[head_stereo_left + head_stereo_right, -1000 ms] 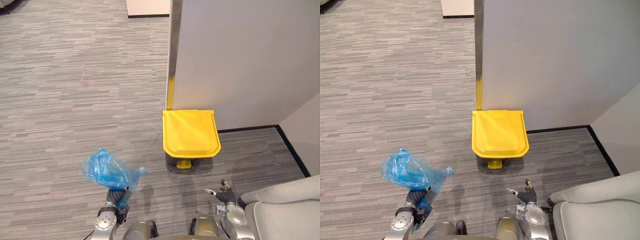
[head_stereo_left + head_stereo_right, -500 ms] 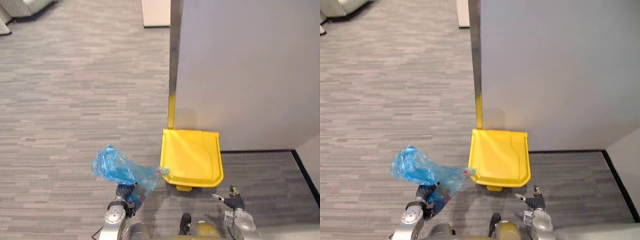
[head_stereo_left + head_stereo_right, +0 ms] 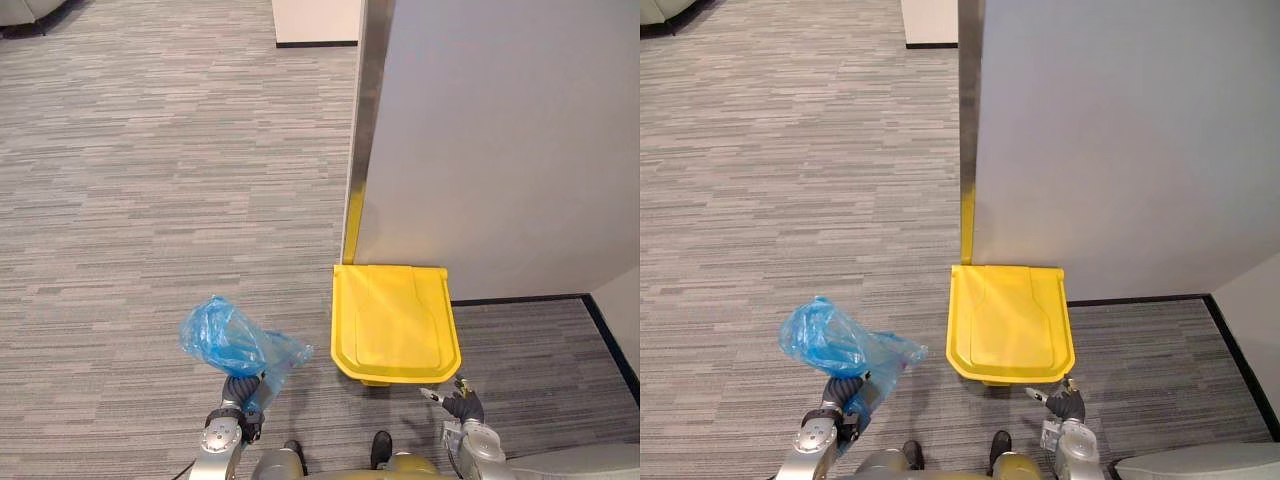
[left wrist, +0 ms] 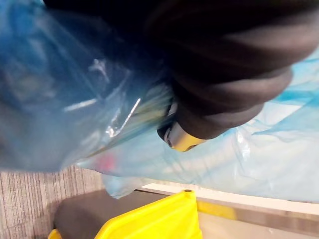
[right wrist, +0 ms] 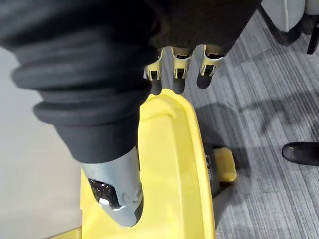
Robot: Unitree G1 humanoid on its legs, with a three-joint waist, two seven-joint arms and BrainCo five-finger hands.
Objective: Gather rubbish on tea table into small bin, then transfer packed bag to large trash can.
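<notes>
blue bag (image 3: 235, 340) contents a blur through the plastic, bag neck hidden inside left hand (image 3: 234, 393), yellow bin (image 3: 395, 320) body hidden under its lid (image 3: 1010, 325) just ahead of right hand (image 3: 462, 406), pedal (image 5: 225, 167) mostly tucked beneath lid front edge

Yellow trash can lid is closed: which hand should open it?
Right. The right hand is empty, fingers relaxed, near the front edge of the yellow trash can; the left hand grips the blue rubbish bag beside it.

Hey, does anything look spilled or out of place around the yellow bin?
Nothing stands out. The yellow bin has its lid shut, the blue bag is bunched in the left hand beside it, and no rubbish lies on the carpet.
</notes>
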